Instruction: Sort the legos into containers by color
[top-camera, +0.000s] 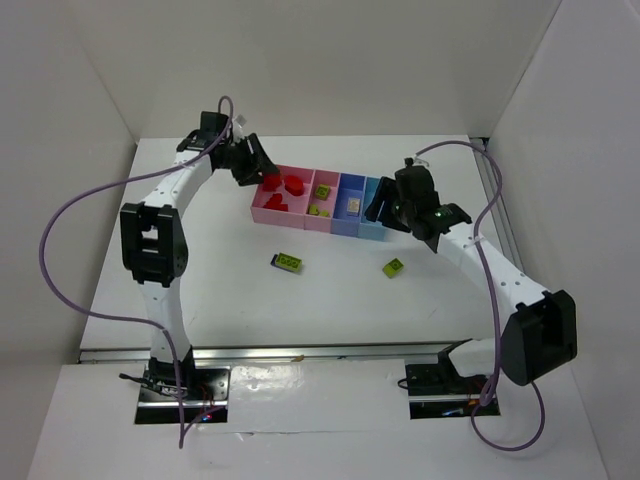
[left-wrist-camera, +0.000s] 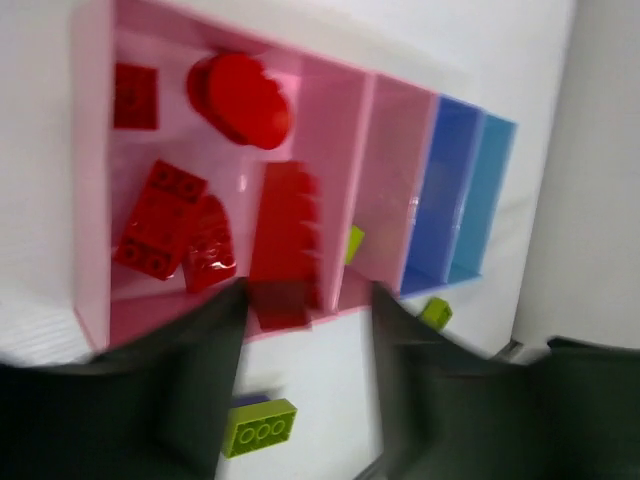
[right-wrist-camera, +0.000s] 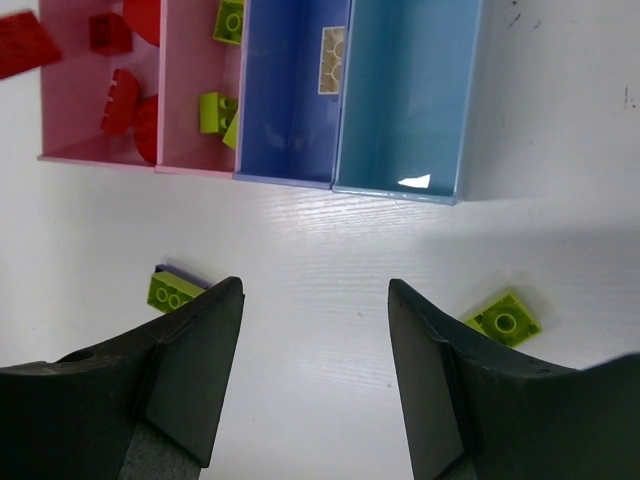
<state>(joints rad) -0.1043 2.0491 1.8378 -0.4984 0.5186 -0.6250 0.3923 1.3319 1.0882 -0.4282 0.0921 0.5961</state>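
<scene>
The left gripper (left-wrist-camera: 309, 292) is open over the wide pink bin (top-camera: 290, 222), upper middle, where red legos (left-wrist-camera: 160, 220) lie. The right gripper (right-wrist-camera: 315, 290) is open. Two green legos (top-camera: 290, 262) lie on the table (top-camera: 220, 290) below.

Glossy moulded plastic: the row of four joined pink and blue plastic bins (right-wrist-camera: 405, 100) catches a white glare on its light blue floor, while the red studded plastic bricks (left-wrist-camera: 160, 215) and a yellow-green studded plastic brick (right-wrist-camera: 505, 320) shine smooth. The white worktop (right-wrist-camera: 330, 250) shows a faintly grained satin finish. At 6 o'clock, the right gripper (right-wrist-camera: 315, 290) looks matt black.
</scene>
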